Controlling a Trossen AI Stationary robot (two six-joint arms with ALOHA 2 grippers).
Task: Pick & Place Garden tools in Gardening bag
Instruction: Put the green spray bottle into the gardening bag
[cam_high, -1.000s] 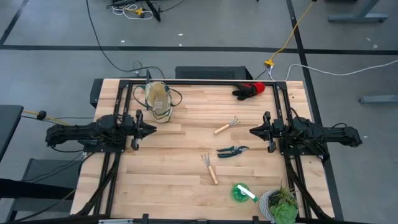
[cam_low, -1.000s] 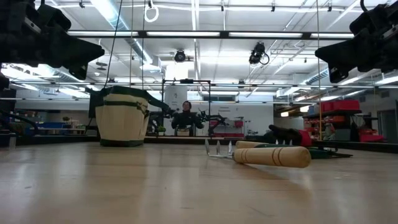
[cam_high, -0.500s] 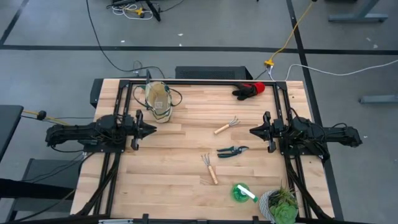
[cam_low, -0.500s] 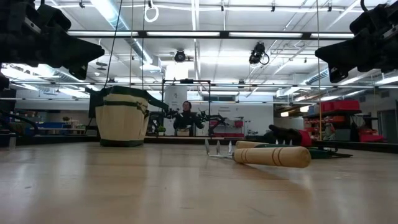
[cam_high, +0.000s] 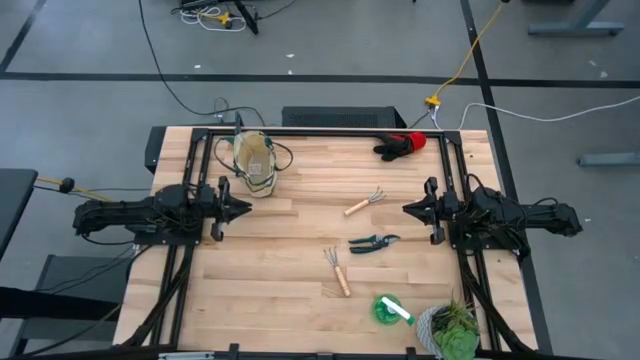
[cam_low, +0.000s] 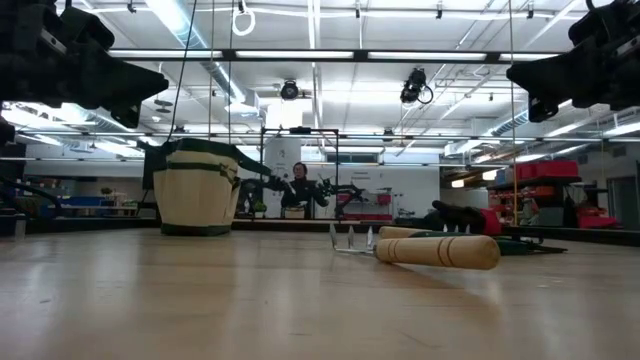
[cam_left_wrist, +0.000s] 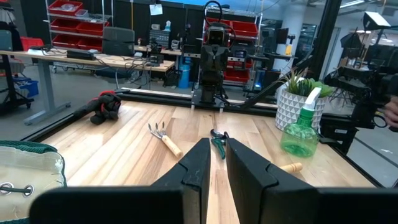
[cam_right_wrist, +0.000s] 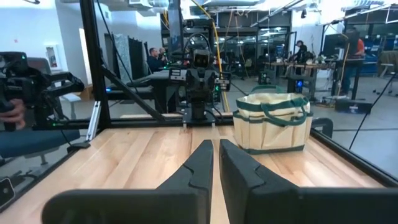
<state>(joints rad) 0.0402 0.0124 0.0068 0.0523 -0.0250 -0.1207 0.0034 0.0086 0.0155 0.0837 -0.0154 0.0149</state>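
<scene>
The beige gardening bag (cam_high: 255, 160) stands upright at the table's far left; it also shows in the right wrist view (cam_right_wrist: 272, 121). One wooden-handled rake (cam_high: 365, 202) lies mid-table, the dark-handled shears (cam_high: 374, 242) nearer, and a second rake (cam_high: 337, 270) nearer still. The green white-topped spray bottle stands near the front edge. Red-and-black gloves (cam_high: 400, 143) lie at the far right. My left gripper (cam_high: 245, 209) hovers part open and empty beside the bag. My right gripper (cam_high: 405, 211) hovers shut and empty, to the right of the rake.
A potted plant (cam_high: 450, 330) stands at the near right corner. A dark frame (cam_high: 330, 132) runs along the table's far edge and down both sides. Bare wood lies between the two grippers. People show in the room beyond the table.
My right gripper has risen a little. Nothing on the table has moved.
</scene>
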